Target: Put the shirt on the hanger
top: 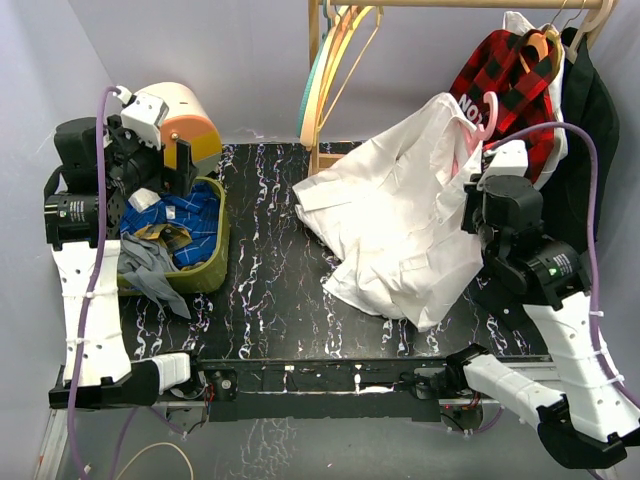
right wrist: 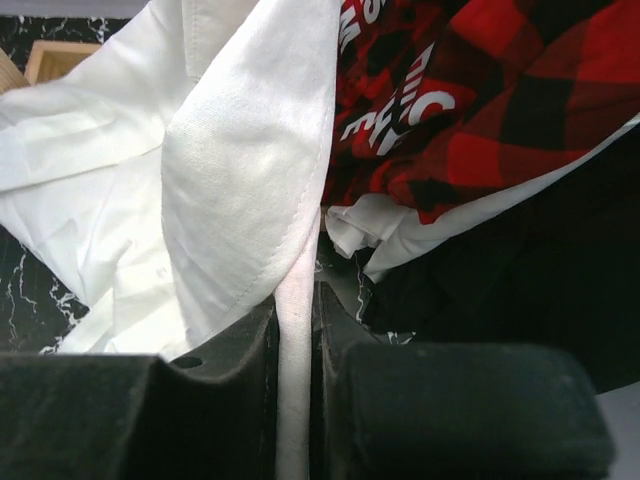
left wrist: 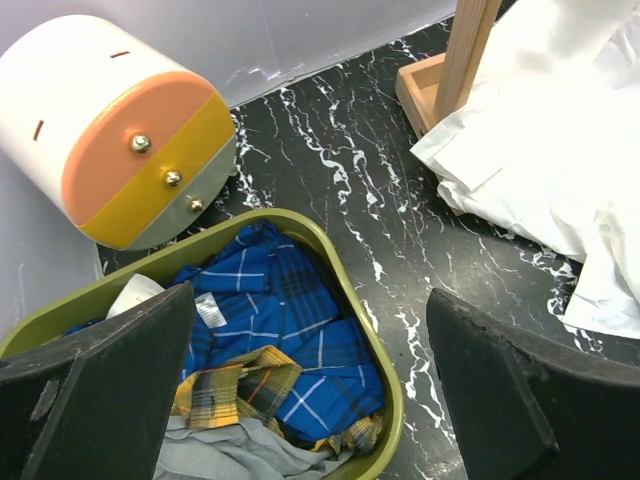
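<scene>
The white shirt [top: 400,220] lies crumpled on the black marbled table, with its upper part lifted toward the right. It also shows in the left wrist view [left wrist: 560,130] and the right wrist view [right wrist: 230,170]. The pink hanger [top: 488,108] sticks its hook out above the shirt's raised end. My right gripper [top: 478,188] is shut on a pale pink strip of the hanger [right wrist: 297,330], with shirt cloth draped over it just above the jaws. My left gripper [left wrist: 310,330] is open and empty above the green basket at the far left.
The green basket [top: 215,255] holds a blue checked garment [top: 195,225] and grey cloth [top: 150,270]. A white and orange cylinder [top: 185,120] stands behind it. A wooden rack [top: 325,100] stands at the back, and a red plaid shirt [top: 510,75] and a black garment [top: 585,130] hang at the right.
</scene>
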Action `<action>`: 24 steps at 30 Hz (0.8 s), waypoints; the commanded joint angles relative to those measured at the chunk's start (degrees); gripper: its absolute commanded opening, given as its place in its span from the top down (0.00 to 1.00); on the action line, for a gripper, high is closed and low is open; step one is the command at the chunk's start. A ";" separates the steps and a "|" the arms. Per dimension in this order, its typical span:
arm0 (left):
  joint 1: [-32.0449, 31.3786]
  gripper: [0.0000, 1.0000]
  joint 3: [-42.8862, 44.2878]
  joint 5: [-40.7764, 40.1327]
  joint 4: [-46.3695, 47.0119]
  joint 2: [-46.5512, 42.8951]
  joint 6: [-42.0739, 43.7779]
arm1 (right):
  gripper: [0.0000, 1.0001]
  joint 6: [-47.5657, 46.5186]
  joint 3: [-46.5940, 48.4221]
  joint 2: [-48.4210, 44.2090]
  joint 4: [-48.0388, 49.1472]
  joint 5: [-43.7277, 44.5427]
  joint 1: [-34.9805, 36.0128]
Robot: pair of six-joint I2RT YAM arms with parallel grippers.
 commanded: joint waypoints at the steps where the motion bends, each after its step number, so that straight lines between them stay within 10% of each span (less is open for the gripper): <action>1: -0.47 0.03 2.22 0.47 -2.92 1.31 -2.63 | 0.92 -1.70 6.50 3.50 8.32 1.94 0.09; 9: -0.41 0.03 9.94 -7.11 -6.66 9.37 -6.66 | 0.92 -4.77 15.67 17.58 24.01 -2.05 -0.25; 24: -0.43 0.03 7.17 -9.54 -5.10 15.53 -8.89 | 0.92 -10.35 36.02 27.73 22.11 -4.14 -7.33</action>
